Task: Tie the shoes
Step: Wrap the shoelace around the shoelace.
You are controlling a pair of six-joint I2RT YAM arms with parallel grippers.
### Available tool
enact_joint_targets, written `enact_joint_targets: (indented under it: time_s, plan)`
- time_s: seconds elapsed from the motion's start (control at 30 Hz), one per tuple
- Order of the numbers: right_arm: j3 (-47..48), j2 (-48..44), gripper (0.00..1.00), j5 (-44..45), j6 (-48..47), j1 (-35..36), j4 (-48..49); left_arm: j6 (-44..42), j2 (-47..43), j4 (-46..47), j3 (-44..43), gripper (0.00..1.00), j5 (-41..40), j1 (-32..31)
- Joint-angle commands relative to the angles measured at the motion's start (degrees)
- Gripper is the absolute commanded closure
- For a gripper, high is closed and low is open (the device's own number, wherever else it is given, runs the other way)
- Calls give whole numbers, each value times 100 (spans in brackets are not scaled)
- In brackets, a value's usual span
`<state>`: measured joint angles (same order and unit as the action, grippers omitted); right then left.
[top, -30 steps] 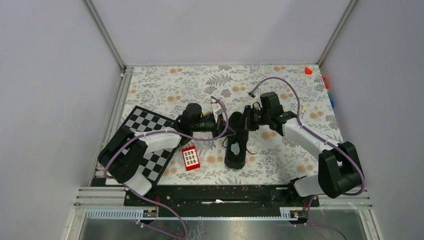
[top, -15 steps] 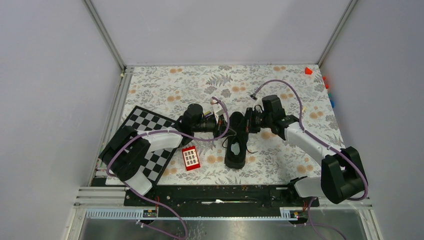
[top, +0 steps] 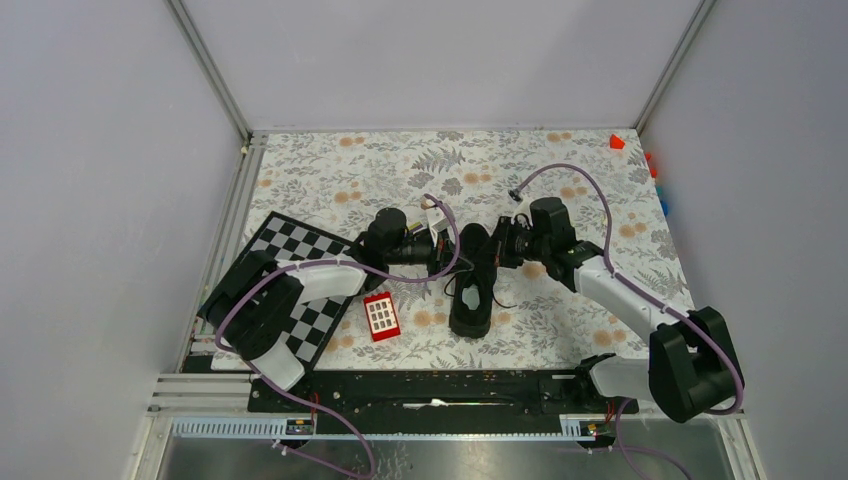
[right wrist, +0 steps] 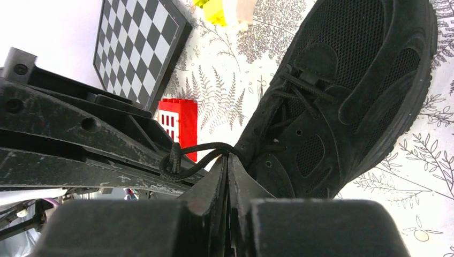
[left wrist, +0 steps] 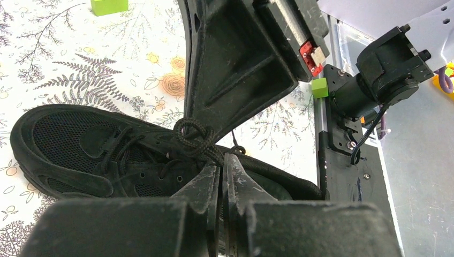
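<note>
The black low-top shoe [top: 470,318] lies in the middle of the table, toe away from the arm bases, its pale insole showing. My left gripper [top: 446,257] reaches it from the left and my right gripper [top: 493,252] from the right, meeting over the laces. In the left wrist view the left gripper [left wrist: 221,160] is shut on a lace just below a knot [left wrist: 191,133], over the shoe [left wrist: 69,144]. Seen from the right wrist, the right gripper [right wrist: 227,160] is shut on a lace loop that runs left from the shoe [right wrist: 348,91] to a knot [right wrist: 172,160].
A red block [top: 381,316] lies left of the shoe, beside a checkerboard [top: 290,275]. Small coloured blocks [top: 617,141] sit at the far right corner. Green blocks [left wrist: 110,5] and yellow blocks [right wrist: 217,13] lie on the floral cloth near the shoe.
The right arm has drawn back a little to the right and towards the bases, its gripper still at the laces. The left arm and the shoe have hardly moved.
</note>
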<state>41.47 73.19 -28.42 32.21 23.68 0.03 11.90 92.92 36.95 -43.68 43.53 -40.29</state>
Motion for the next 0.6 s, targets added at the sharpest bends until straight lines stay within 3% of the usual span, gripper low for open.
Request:
enact_joint_targets:
  time_s: [0.0,0.03,0.13,0.57]
  plan:
    - [18,-252,86,91,12,31,260,-28,43,420,-175,100,156,-22]
    - [50,-274,73,42,-17,31,215,-30,55,427,-180,100,156,-20]
    - [154,-344,63,-39,-160,31,39,-47,66,444,-204,100,150,-16]
    - [439,-841,66,-19,-566,22,-936,-13,152,540,-281,100,31,-22]
